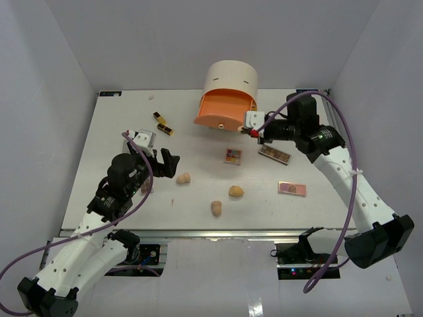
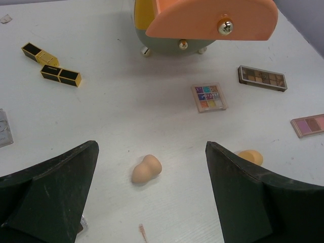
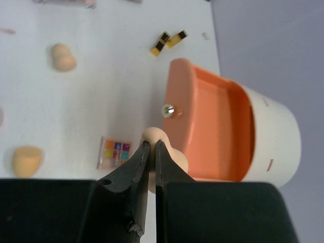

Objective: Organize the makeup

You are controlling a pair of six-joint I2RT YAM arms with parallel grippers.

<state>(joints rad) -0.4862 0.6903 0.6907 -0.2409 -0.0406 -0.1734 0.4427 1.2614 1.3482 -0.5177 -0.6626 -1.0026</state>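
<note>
My right gripper [image 3: 152, 147] is shut on a cream egg-shaped sponge [image 3: 161, 137] and holds it just in front of the open orange drawer [image 3: 212, 126]; from above the gripper [image 1: 256, 132] is beside the drawer's right end. My left gripper [image 2: 152, 197] is open and empty, well above the table, with a tan sponge [image 2: 147, 169] lying ahead between its fingers. From above the left gripper [image 1: 165, 163] is just left of that sponge [image 1: 183, 177]. Two more sponges [image 1: 216, 208] [image 1: 236, 191] lie mid-table. Several palettes [image 1: 232, 156] [image 1: 274, 154] [image 1: 291, 188] and two lipsticks [image 1: 163, 124] lie loose.
The cream cylindrical drawer unit [image 1: 229, 78] stands at the back centre with its orange drawer [image 1: 221, 113] pulled out. A small clear item [image 2: 2, 129] lies at the left edge of the left wrist view. White walls close in the table on three sides.
</note>
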